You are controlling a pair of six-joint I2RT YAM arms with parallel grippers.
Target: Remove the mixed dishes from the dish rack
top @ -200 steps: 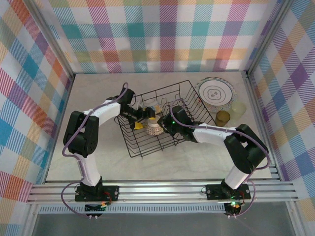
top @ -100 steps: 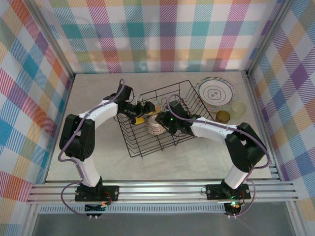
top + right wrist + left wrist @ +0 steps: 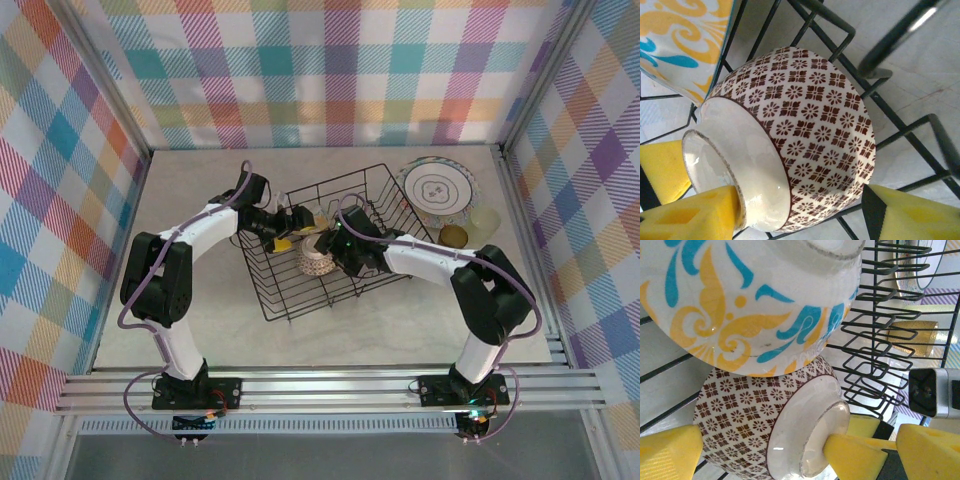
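Left gripper [image 3: 800,437]: your jaws stand wide apart, with a pad on either side of the brown-patterned bowl [image 3: 740,410].
Right gripper [image 3: 800,200]: released, with one pad touching that bowl's foot ring.
Bowl: it lies tipped on its side inside the dish rack [image 3: 290,300], against the blue-and-yellow bowl [image 3: 740,300].

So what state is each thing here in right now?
Dish rack: on the table, two bowls inside.
Brown floral bowl: on its side in the rack, ungripped.
Blue-and-yellow bowl: tilted, leaning on it.
Plate: flat on the table.
Amber cup: standing on the table.
Pale-green cup: standing on the table.
Left end effector: open.
Right end effector: open, straddling the brown floral bowl.
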